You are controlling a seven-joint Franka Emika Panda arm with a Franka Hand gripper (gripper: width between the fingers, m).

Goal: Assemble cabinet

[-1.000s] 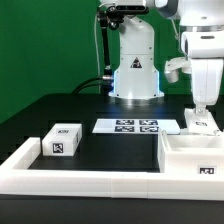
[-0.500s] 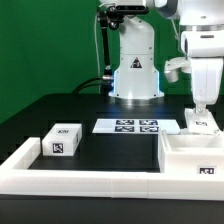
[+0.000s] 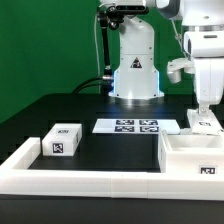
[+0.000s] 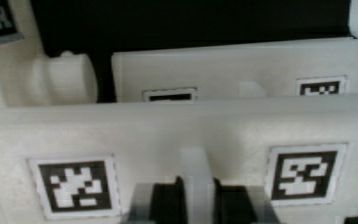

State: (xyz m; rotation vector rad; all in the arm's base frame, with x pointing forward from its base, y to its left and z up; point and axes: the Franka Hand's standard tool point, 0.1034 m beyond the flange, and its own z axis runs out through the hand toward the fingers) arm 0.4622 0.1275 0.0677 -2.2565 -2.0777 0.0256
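Note:
The cabinet body [image 3: 190,158], an open white box with a tag, lies at the exterior view's right front. Behind it stands a smaller white cabinet part [image 3: 203,123] with tags. My gripper [image 3: 203,108] is down on that part's top. In the wrist view the two dark fingers [image 4: 165,203] stand close on either side of a thin white wall of the part [image 4: 176,140], between its two tags; the gripper [image 4: 197,203] looks shut on it. Another small white tagged box [image 3: 62,141] sits at the exterior view's left.
The marker board [image 3: 128,126] lies flat in the middle, in front of the robot base [image 3: 135,75]. A long low white rail [image 3: 80,177] runs along the front and up the left side. A second white tagged piece [image 4: 247,72] shows beyond the gripped part.
The arm has edged very slightly toward the exterior view's right. The gripped part has moved with it; the other parts on the table have not moved.

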